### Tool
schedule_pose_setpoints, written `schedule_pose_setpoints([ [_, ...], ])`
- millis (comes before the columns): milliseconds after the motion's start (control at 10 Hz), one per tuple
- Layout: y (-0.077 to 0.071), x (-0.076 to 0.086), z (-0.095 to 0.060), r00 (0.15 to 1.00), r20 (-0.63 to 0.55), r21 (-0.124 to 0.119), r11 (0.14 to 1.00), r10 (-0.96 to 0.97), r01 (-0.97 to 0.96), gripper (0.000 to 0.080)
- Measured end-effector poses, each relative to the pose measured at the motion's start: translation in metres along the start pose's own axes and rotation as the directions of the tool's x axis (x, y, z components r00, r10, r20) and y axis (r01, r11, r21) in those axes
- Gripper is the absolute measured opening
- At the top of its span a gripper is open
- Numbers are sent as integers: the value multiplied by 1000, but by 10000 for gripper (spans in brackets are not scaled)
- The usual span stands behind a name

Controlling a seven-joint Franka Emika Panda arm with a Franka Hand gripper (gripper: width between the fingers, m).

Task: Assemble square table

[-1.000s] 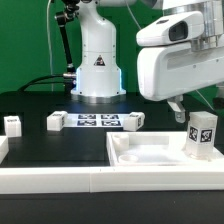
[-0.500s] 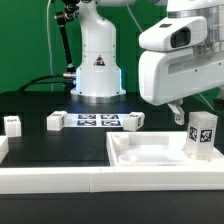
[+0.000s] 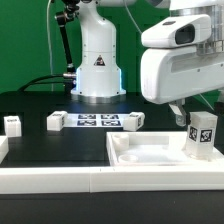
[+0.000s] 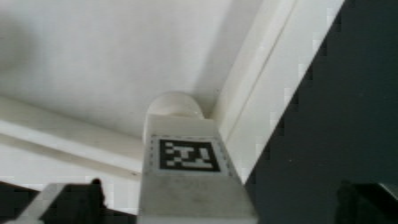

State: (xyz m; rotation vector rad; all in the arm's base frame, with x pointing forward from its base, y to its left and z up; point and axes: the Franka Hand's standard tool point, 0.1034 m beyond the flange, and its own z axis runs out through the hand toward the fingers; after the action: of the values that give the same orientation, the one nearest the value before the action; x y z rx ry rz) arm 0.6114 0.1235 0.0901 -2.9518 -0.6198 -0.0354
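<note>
I see the gripper [image 4: 217, 203] wide open and holding nothing. In the wrist view its two dark fingers [image 4: 75, 203] stand on both sides of one table leg [image 4: 185, 150], and there is a clear gap between each finger and the leg, a bigger one on one side than on the other. This leg is upright, with its black-and-white tag turned toward the wrist camera. It stands inside the square tabletop [image 3: 150, 152], in a corner where two raised rim walls meet. In the exterior view this same leg is at the near corner of the tabletop on the exterior view's right, directly under the big white body of the arm's hand.

The tabletop lies flat on the black table [image 3: 35, 105], with its hollow side up, in the front and toward the exterior view's right. A long white rail [image 3: 55, 178] runs along the front edge, just before the tabletop.

Behind it the marker board [image 3: 97, 121] lies flat before the robot base [image 3: 97, 70]. One loose leg [image 3: 57, 120] lies just beside the board on the exterior view's left, a second loose leg [image 3: 133, 120] just beside it on the right. A third loose leg [image 3: 12, 124] lies well apart, near the left edge of the exterior view.
</note>
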Motion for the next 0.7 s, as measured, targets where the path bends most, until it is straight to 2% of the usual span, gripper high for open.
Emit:
schedule_pose_setpoints([
  [400,13,4,1,999,-3,-6,999,52,-52,649],
  [700,10,3,6,998,3,-2,998,57,-57,649],
])
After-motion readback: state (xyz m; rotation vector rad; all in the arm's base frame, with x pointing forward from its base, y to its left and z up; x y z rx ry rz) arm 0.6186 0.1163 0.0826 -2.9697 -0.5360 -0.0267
